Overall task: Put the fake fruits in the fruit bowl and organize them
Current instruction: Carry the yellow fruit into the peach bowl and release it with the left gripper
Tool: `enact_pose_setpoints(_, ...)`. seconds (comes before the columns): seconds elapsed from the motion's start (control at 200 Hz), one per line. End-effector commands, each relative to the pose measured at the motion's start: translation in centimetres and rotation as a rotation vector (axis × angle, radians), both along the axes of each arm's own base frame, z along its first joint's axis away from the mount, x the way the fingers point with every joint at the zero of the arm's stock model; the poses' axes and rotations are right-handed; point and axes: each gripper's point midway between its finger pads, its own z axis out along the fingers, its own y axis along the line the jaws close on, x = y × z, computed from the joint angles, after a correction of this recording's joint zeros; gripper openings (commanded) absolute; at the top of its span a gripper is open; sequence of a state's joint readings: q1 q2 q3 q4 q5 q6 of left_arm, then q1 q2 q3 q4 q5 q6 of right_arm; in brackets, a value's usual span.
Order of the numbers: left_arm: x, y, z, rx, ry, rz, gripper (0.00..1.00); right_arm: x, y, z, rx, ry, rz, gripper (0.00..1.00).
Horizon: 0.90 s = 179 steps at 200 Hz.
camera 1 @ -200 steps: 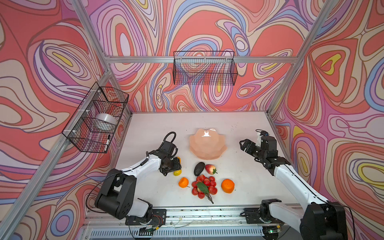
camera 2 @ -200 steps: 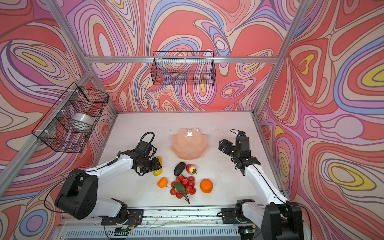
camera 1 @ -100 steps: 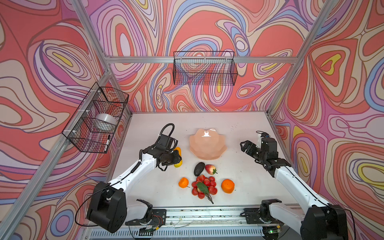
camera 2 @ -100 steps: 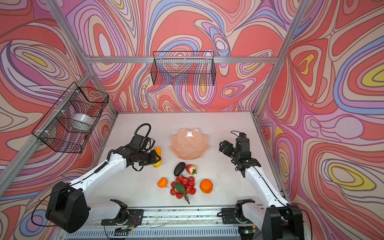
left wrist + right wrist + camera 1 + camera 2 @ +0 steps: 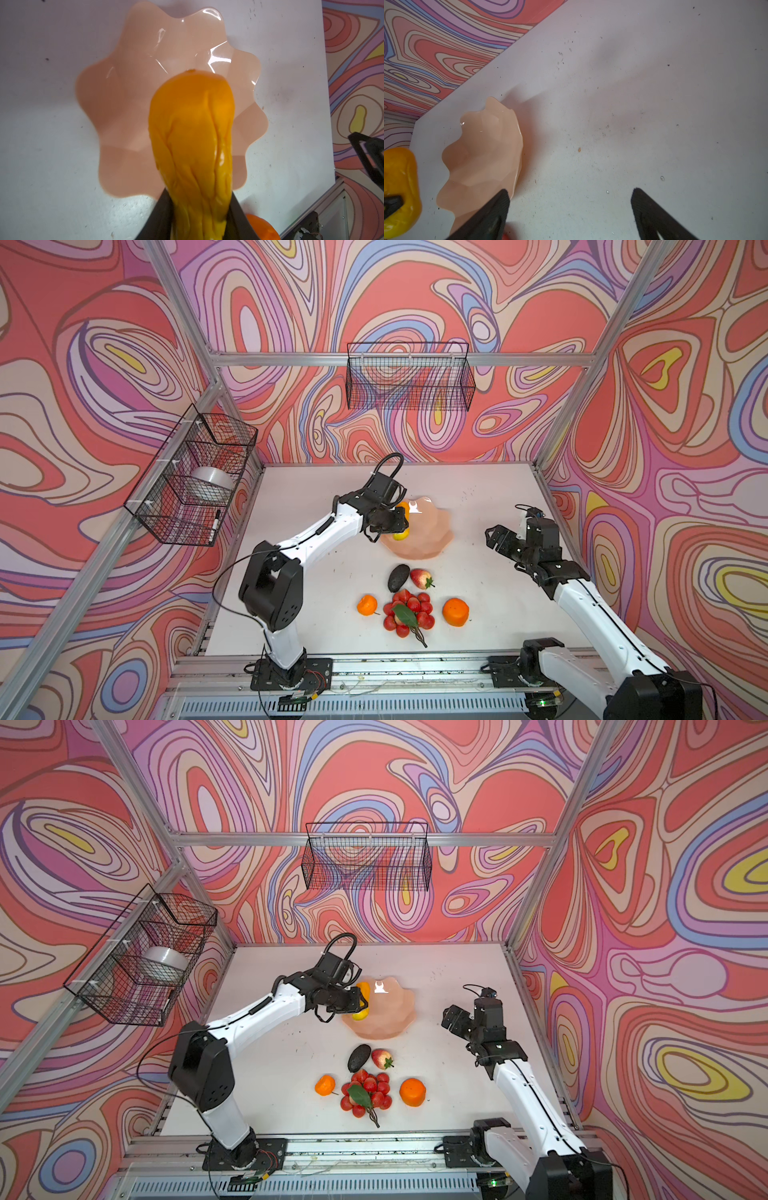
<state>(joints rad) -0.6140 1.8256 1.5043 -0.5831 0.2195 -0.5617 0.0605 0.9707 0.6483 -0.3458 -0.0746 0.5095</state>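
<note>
Left gripper (image 5: 398,521) pinching yellow-orange gourd fruit (image 5: 193,135), jaws pressed onto narrower end. Second ago it was low on tabletop, left of fruit group. Now lifted and carried over left rim of fruit bowl (image 5: 434,545), fat end hanging above hollow, not set down.

Bowl near tabletop centre, no fruit seen inside. First fruit nearly delivered; lowering and release look next.

Right gripper (image 5: 500,536) spread wide, idle near right edge, unchanged.

Avocado (image 5: 398,577), strawberry (image 5: 420,578), tangerine (image 5: 367,605), larger orange (image 5: 455,611), berry cluster (image 5: 409,614) unmoved between bowl and front edge.
</note>
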Motion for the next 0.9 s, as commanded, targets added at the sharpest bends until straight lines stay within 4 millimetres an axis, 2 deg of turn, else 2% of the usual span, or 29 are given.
enact_pose_setpoints(0.0, 1.3, 0.0, -2.1, 0.085, 0.039, 0.032, 0.25, -0.7, -0.2, 0.7, -0.023, 0.003, -0.001, 0.96)
enact_pose_setpoints(0.15, 3.2, -1.4, -4.3, 0.142, 0.056, 0.008, 0.25, -1.6, -0.2, 0.5, -0.018, 0.006, -0.004, 0.96)
enact_pose_setpoints(0.205, 3.8, -1.4, -5.0, 0.190, 0.057, 0.012, 0.26, -1.8, -0.3, 0.4, -0.018, 0.008, -0.007, 0.96)
enact_pose_setpoints(0.361, 4.1, -1.3, -8.0, 0.256, 0.130, 0.013, 0.27, -2.3, -0.6, 0.4, -0.037, 0.021, -0.009, 0.97)
enact_pose_setpoints(0.501, 3.9, -1.3, -9.9, 0.277, 0.185, 0.030, 0.35, -2.4, -0.7, 0.8, -0.051, 0.012, -0.009, 0.97)
enact_pose_setpoints(0.571, 3.8, -1.3, -10.3, 0.288, 0.199, 0.025, 0.44, -2.4, -0.7, 1.0, -0.056, 0.010, -0.004, 0.97)
enact_pose_setpoints(0.641, 3.8, -1.5, -10.1, 0.278, 0.198, 0.022, 0.55, -2.5, -0.7, 1.1, -0.064, 0.014, 0.001, 0.97)
enact_pose_setpoints(0.726, 4.0, -1.9, -9.1, 0.247, 0.184, 0.023, 0.63, -2.5, -0.6, 1.1, -0.062, 0.018, 0.008, 0.97)
enact_pose_setpoints(0.821, 4.4, -2.7, -6.9, 0.188, 0.151, 0.025, 0.67, -2.3, -0.1, 0.9, -0.044, 0.021, 0.032, 0.96)
enact_pose_setpoints(0.891, 4.7, -3.3, -4.2, 0.136, 0.105, 0.027, 0.69, -2.1, 0.7, 0.9, -0.010, 0.021, 0.063, 0.94)
